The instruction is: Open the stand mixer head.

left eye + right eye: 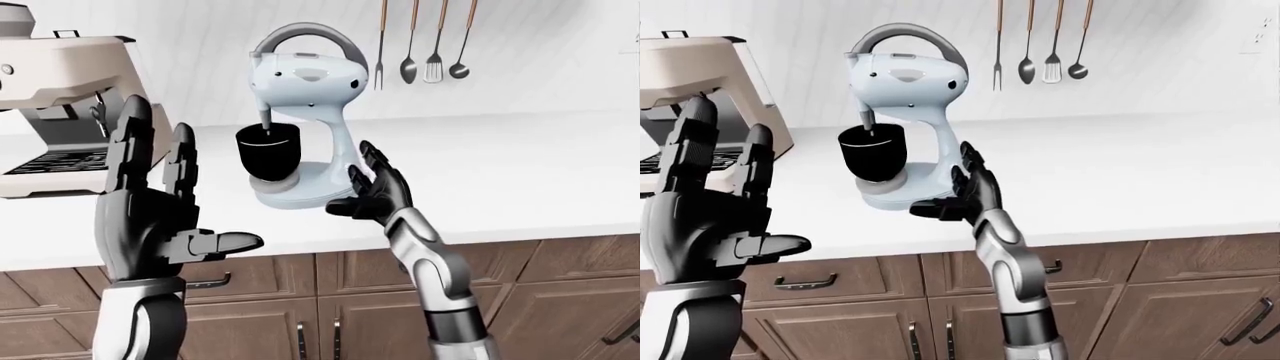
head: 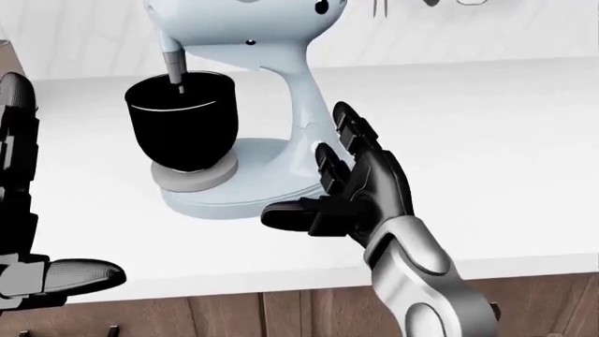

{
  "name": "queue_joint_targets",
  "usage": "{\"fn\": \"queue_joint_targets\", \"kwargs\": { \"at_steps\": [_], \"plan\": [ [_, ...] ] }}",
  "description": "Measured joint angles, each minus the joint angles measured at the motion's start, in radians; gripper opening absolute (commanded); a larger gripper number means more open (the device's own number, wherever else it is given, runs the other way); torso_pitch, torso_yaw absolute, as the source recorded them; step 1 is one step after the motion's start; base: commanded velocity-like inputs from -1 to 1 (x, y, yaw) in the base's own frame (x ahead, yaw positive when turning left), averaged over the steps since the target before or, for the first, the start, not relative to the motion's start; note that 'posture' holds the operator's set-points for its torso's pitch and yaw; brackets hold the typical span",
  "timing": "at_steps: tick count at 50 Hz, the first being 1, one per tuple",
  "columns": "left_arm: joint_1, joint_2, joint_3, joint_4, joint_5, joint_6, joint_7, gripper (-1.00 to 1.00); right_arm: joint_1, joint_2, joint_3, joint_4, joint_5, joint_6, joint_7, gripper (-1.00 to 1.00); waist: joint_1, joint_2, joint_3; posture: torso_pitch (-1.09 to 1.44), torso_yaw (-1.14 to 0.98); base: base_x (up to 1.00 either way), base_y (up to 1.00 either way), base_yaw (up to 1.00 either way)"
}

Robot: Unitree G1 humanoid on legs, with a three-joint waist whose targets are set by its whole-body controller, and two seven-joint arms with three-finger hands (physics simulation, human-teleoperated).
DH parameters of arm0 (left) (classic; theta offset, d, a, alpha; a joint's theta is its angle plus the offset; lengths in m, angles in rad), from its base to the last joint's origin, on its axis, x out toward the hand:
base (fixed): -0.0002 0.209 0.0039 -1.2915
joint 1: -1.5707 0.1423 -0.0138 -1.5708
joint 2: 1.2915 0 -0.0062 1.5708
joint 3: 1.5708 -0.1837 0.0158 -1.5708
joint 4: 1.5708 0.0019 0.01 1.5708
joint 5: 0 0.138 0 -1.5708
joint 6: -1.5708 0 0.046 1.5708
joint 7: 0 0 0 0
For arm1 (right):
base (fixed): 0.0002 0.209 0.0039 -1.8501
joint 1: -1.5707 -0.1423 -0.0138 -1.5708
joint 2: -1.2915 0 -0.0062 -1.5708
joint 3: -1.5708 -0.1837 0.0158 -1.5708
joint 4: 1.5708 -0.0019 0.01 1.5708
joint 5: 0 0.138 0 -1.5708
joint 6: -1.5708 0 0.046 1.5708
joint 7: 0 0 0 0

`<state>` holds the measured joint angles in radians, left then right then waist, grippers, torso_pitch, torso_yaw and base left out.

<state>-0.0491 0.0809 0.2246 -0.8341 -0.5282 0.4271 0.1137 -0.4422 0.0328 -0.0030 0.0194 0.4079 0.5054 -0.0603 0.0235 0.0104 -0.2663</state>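
On the white desk (image 1: 520,180), toward the left of centre in the left-eye view, the pale blue stand mixer (image 1: 300,112) is standing upright, its head (image 1: 305,71) lying level over the black bowl (image 1: 268,154) and carrying a grey arched handle along its top. A grey beater shaft (image 1: 265,118) is reaching down from the head into the bowl, and the bowl is sitting on a grey disc on the mixer's rounded base. Just beside the base, at its lower right in the head view, the right hand (image 2: 351,186) is hovering with its fingers (image 2: 348,130) spread upward and its thumb pointing left toward the base; it is open and gripping nothing, and whether a fingertip is touching the mixer's column is hard to tell. Well to the left and lower in the left-eye view, the left hand (image 1: 155,202) is held up with its palm turned inward, its fingers extended upward and its thumb sticking out to the right, likewise open and holding nothing. Beyond it, at the left edge, a cream-coloured espresso machine (image 1: 60,97) is standing on the desk with a dark drip grate at its foot. On the white panelled wall above, to the right of the mixer, four utensils (image 1: 425,45) are hanging in a row. Below the desk, brown wooden cabinets (image 1: 330,300) with dark handles are running across the bottom of the view.
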Motion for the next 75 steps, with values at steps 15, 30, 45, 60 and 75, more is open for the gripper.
{"fn": "queue_joint_targets", "kwargs": {
  "at_steps": [15, 30, 45, 60, 75],
  "plan": [
    [-0.006, 0.003, 0.007, 0.001, -0.008, 0.004, 0.005, 1.0, -0.042, -0.003, -0.006, 0.102, -0.023, -0.036, 0.02, 1.0, 0.0, 0.002, 0.001, -0.33, 0.0, 0.0, 0.0, 0.0],
    [-0.009, 0.006, 0.009, 0.003, -0.012, 0.004, 0.008, 1.0, -0.08, 0.001, -0.004, 0.158, -0.038, -0.062, 0.033, 1.0, 0.0, 0.003, 0.002, -0.33, 0.0, 0.0, 0.0, 0.0],
    [-0.01, 0.008, 0.011, -0.001, -0.017, 0.006, 0.011, 1.0, -0.129, -0.001, -0.01, 0.245, -0.053, -0.097, 0.043, 1.0, -0.001, 0.004, 0.002, -0.33, 0.0, 0.0, 0.0, 0.0],
    [-0.01, 0.009, 0.01, -0.001, -0.016, 0.006, 0.012, 1.0, -0.143, -0.004, -0.015, 0.296, -0.055, -0.136, 0.055, 1.0, 0.0, 0.005, 0.002, -0.33, 0.0, 0.0, 0.0, 0.0],
    [0.0, -0.001, -0.004, 0.011, 0.006, -0.004, -0.003, 1.0, 0.019, -0.012, -0.004, -0.257, 0.043, 0.127, -0.023, 1.0, 0.005, -0.004, 0.002, -0.33, 0.0, 0.0, 0.0, 0.0]
  ]
}}
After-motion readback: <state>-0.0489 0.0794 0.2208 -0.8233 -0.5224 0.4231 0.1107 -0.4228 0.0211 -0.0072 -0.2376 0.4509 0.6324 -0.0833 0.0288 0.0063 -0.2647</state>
